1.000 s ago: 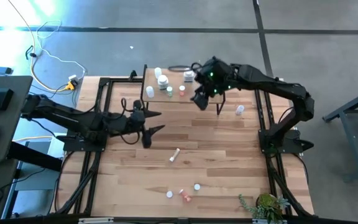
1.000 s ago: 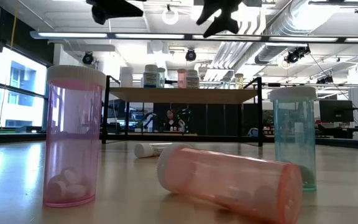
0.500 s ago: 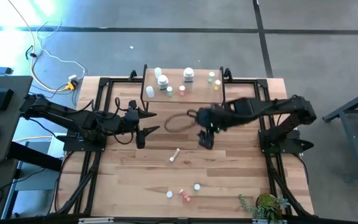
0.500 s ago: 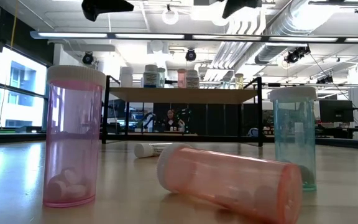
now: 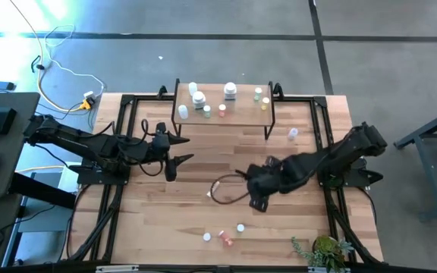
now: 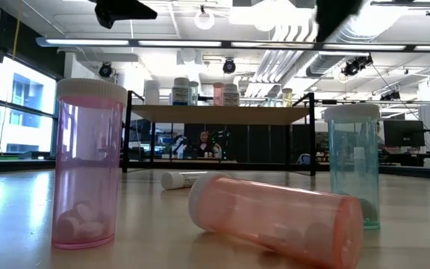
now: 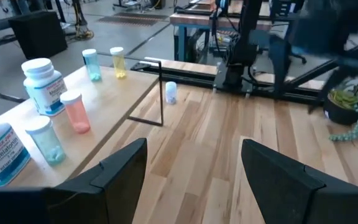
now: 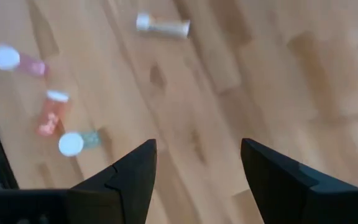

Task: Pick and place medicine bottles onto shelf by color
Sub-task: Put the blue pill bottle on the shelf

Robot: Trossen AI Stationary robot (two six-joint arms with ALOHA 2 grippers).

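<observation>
Hovering well above the middle of the table [image 5: 294,220], the right gripper [image 5: 258,199] has its two dark fingers [image 8: 132,171] spread wide with nothing between them. Ahead of its tips, in the right wrist view, a white-capped clear bottle [image 8: 162,27] lies on its side, long axis running across the gripper's line of reach, cap to one end; from above, this bottle [image 5: 213,189] lies just beside the gripper toward the left arm, its long axis slanting diagonally.

Off to one side of the fingers stand three more near the table's front edge: a pink bottle [image 8: 17,61], an orange-pink bottle [image 8: 50,112] tipped on its side, and a blue-green bottle [image 8: 76,142] seen cap-first. In the low view the pink one [image 6: 88,164] and blue-green one [image 6: 354,164] stand upright, while the orange-pink one [image 6: 278,218] lies flat, its long axis roughly across that picture.

Well behind the right gripper, the shelf [image 5: 243,118] carries several upright bottles, white, green, pink and yellowish. One small white bottle [image 5: 292,134] stands on the table just beside the shelf's leg.

The left gripper [image 5: 179,149] waits near the shelf's left end, fingers [image 7: 118,165] apart and holding nothing.
</observation>
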